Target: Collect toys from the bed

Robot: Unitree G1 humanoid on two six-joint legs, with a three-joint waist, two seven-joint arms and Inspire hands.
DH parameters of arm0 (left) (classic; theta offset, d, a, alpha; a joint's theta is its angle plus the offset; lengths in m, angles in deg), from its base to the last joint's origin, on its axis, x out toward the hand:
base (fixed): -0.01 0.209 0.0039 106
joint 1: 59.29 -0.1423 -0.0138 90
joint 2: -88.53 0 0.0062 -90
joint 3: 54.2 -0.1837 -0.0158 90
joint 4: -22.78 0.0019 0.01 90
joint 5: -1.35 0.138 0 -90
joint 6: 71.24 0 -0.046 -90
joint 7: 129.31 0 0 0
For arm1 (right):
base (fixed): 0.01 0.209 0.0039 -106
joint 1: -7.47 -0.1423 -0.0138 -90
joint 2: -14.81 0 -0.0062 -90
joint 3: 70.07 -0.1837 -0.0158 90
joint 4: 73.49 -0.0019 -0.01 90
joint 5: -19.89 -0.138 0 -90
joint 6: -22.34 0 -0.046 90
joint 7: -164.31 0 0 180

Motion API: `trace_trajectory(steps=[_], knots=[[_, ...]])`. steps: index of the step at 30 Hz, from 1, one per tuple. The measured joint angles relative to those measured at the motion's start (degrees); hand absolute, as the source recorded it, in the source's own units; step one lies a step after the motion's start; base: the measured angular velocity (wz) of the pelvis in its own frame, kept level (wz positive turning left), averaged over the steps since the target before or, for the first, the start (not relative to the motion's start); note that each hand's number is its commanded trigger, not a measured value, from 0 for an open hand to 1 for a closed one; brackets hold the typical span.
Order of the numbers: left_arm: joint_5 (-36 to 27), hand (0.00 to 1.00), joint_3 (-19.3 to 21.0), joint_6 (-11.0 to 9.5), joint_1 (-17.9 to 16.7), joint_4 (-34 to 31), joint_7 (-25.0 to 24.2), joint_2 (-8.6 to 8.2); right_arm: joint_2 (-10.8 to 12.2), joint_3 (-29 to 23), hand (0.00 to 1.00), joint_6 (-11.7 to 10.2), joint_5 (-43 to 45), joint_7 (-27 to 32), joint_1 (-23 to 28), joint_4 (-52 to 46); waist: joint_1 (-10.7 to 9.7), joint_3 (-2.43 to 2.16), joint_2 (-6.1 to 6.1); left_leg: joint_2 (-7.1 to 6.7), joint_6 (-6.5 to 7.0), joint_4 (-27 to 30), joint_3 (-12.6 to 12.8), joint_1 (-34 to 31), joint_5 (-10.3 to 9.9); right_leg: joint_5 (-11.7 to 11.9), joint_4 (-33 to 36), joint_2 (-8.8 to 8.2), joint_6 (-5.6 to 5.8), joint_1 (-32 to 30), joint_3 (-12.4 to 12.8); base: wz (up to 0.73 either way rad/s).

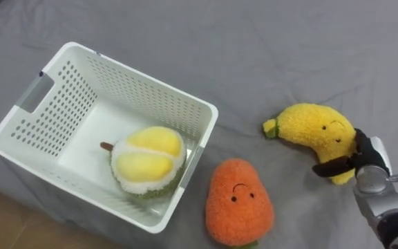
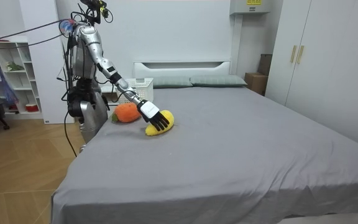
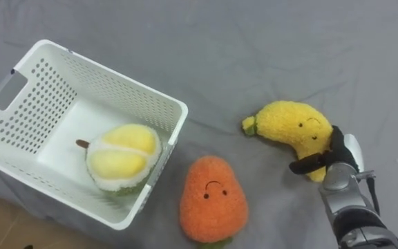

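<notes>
**If a hold on the banana gives, the toy lands short of the basket**

Because the bed (image 1: 289,48) is covered in a soft grey sheet, a dropped toy would probably stay where it fell. A dragging arm, though, could bunch the cloth. The white basket (image 1: 209,114) sits on the bed to the robot's left, well apart from the banana. It looks like light plastic and might slide or tip if knocked at the rim. The orange toy (image 1: 239,202) lies just beside the basket's near corner, between it and the banana, so a low carry could catch it. The banana toy (image 1: 316,131) lies on the sheet at the robot's right. The right hand (image 1: 362,153) has its dark fingers open round the banana's lower end. If gripped so near one tip, the plush may sag, swing or slip free.

The sheet is matte and faintly creased. The basket is rigid and rectangular, with walls pierced by rows of small holes and a slot handle at one end. The orange toy is fuzzy, rounded and pear-shaped, with a stitched face. The banana is curved and fleecy, with a green stub and a small face. The durian toy (image 1: 147,162) rests inside the basket. It is round, with pale yellow lobes in a white rind and a short brown stem.
</notes>
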Motion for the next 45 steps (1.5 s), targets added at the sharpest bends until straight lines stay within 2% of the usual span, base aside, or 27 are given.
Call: trace_trajectory(steps=[3, 4, 5, 6, 7, 10, 17, 21, 29, 36, 37, 39, 41, 43, 45], knots=[[0.0, 0.0, -0.4, -0.57, 0.16, 0.72, 0.0, -0.01, 0.0, -0.01, 0.0, -0.64, -0.01, 0.44, -0.07, 1.29, 0.58, 0.02, 0.12, 0.0, -0.01, -0.02, 0.0, -0.03, 0.02, 0.0, 0.0, -0.01, 0.0, -0.05, -0.19, 0.0], [0.03, 0.0, -0.4, -0.59, 0.18, 0.83, 0.0, -0.01, 0.0, -0.01, 0.27, -0.63, -0.01, 0.44, -0.07, 1.79, 0.82, 0.03, 0.13, 0.01, -0.01, -0.02, 0.0, -0.06, 0.02, 0.0, 0.01, -0.01, 0.0, -0.07, -0.23, 0.0], [0.02, 0.0, -0.4, -0.59, 0.18, 1.23, 0.0, -0.06, -0.01, -0.1, 0.76, -0.64, -0.04, 0.47, -0.11, 2.33, 1.09, 0.04, 0.17, -0.01, -0.01, -0.03, -0.01, -0.06, 0.02, 0.0, 0.01, -0.02, 0.0, -0.08, -0.19, 0.0], [0.03, 0.0, -0.4, -0.59, 0.19, 1.36, 0.0, -0.09, 0.0, -0.1, 0.92, -0.64, -0.04, 0.47, -0.27, 2.77, 1.19, 0.04, 0.19, -0.01, -0.01, -0.03, -0.01, -0.06, 0.03, 0.0, 0.01, -0.03, 0.0, -0.08, -0.18, 0.0], [-0.03, 0.0, -0.41, -0.59, 0.22, 1.56, 0.0, -0.14, 0.0, -0.1, 1.0, -0.67, -0.05, 0.47, -0.92, 3.97, 1.27, 0.1, 0.29, -0.01, 0.0, -0.03, -0.03, -0.07, 0.03, 0.0, 0.02, -0.04, 0.0, -0.08, -0.23, 0.0], [-1.23, 0.0, -0.57, -0.5, 0.2, 1.83, -0.01, -0.21, -0.1, -0.11, 1.0, -0.7, -0.29, 0.88, -2.61, 5.93, 1.22, 0.25, 0.69, -0.04, 0.03, 0.0, -0.22, -0.35, 0.05, 0.0, 0.07, -0.07, 0.0, -0.25, -0.66, 0.03], [-2.2, 0.0, -3.47, -0.53, 0.34, 1.82, 0.19, -0.18, -2.42, -0.19, 1.0, -0.7, -1.41, 3.13, -3.72, 6.29, 1.11, 0.06, 1.7, -0.32, -0.08, -0.14, -1.29, -2.04, 0.84, 0.0, 0.45, -0.27, -0.01, -1.87, -1.44, 0.07], [-2.2, 0.0, -5.38, -0.58, 0.34, 1.84, 0.19, -0.19, -2.41, -0.14, 1.0, -0.7, -2.15, 2.86, -3.72, 6.31, 1.21, 0.0, 1.83, -0.31, -0.19, -0.18, -1.49, -2.1, 0.94, 0.01, 0.37, -0.22, -0.02, -1.85, -1.52, 0.03], [-2.44, 0.0, -5.56, -1.1, 0.31, 1.2, 0.14, -0.16, -2.42, 0.39, 1.0, -0.93, -4.38, 2.8, -3.38, 6.3, 0.92, -0.08, 1.72, -0.32, -0.08, -0.19, -1.55, -1.8, 1.02, 0.01, 1.09, -0.36, -0.02, -1.8, -1.64, 0.0], [-2.38, 0.0, -5.43, -2.16, 0.12, 1.73, -0.27, -0.17, -2.45, -2.65, 1.0, -1.52, -1.67, 3.02, -2.36, 2.38, -0.9, -0.16, 1.6, -0.43, 0.04, -0.19, -1.43, -1.02, 1.2, 0.01, 1.15, -0.49, -0.02, -1.07, -1.56, 0.0], [-2.38, 0.0, -5.43, -2.23, -0.16, 1.69, -0.31, -0.17, -2.45, -2.67, 1.0, -1.85, -1.3, 3.0, -1.49, 0.49, -1.49, -0.33, 1.6, -0.43, 0.04, -0.18, -1.41, -0.63, 1.2, 0.01, 1.14, -0.49, -0.02, -0.65, -1.54, 0.0], [-2.34, 0.0, -5.29, -2.42, -0.28, 1.61, -0.34, -0.17, -2.45, -2.71, 1.0, -2.43, -0.97, 2.99, -0.85, -1.45, -2.18, -0.38, 1.6, -0.42, 0.04, -0.19, -1.34, 0.02, 1.2, 0.01, 1.11, -0.48, -0.02, 0.0, -1.47, 0.0], [-2.27, 0.0, -4.94, -2.88, -0.29, 1.45, -0.39, -0.17, -2.52, -2.72, 1.0, -2.49, -0.58, 3.01, -0.08, -2.82, -2.34, -0.6, 1.5, -0.41, 0.04, -0.2, -1.22, 0.69, 1.2, 0.01, 1.12, -0.48, -0.02, 0.58, -1.41, -0.02], [-2.17, 0.0, -4.17, -3.14, -0.45, 1.0, -0.4, -0.16, -2.51, -2.71, 1.0, -2.46, -0.53, 2.96, 1.82, -5.9, -2.24, -1.06, 1.04, -0.34, 0.04, -0.33, -0.79, 1.47, 1.2, 0.01, 1.12, -0.47, -0.02, 1.18, -1.06, -0.08], [-2.15, 0.0, -3.93, -3.11, -1.11, 0.25, -0.4, -0.08, -2.5, -2.68, 1.0, -2.32, -0.45, 2.91, 3.68, -9.23, -2.26, -1.32, 0.73, -0.31, 0.04, -0.5, -0.51, 2.25, 1.2, 0.01, 1.13, -0.47, -0.02, 1.79, -0.92, -0.08]])
